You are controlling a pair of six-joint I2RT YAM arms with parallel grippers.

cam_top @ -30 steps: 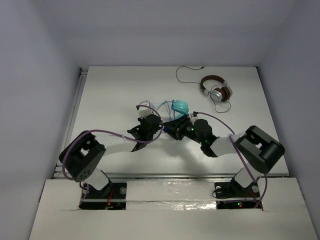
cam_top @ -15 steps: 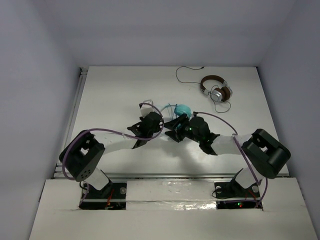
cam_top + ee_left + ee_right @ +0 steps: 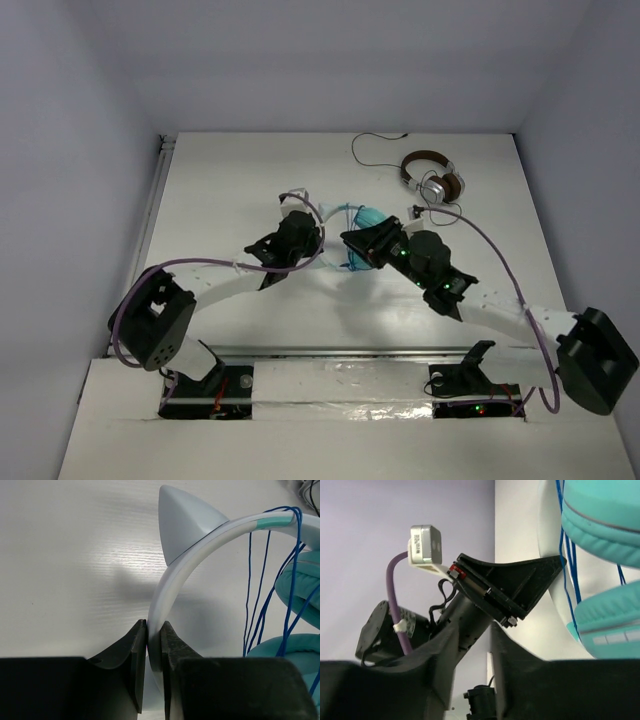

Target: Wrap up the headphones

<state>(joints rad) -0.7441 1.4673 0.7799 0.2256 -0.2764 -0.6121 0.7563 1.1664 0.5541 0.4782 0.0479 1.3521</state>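
The left end effector [image 3: 153, 630] is clamped tight on the white-and-pale-blue headband of the teal over-ear headphones [image 3: 200, 550], low on the band. The cushioned teal ear cups [image 3: 300, 580] are off to its right. The right end effector [image 3: 476, 630] is above the cups, reaching over them, fingers partway apart with nothing seen between them. The headphones are near the middle of the white surface [image 3: 220, 190], between both arms. A pointed pale cat-ear shape [image 3: 185, 520] stands on the band, and several strands of thin blue cable [image 3: 248, 595] run from band to cups.
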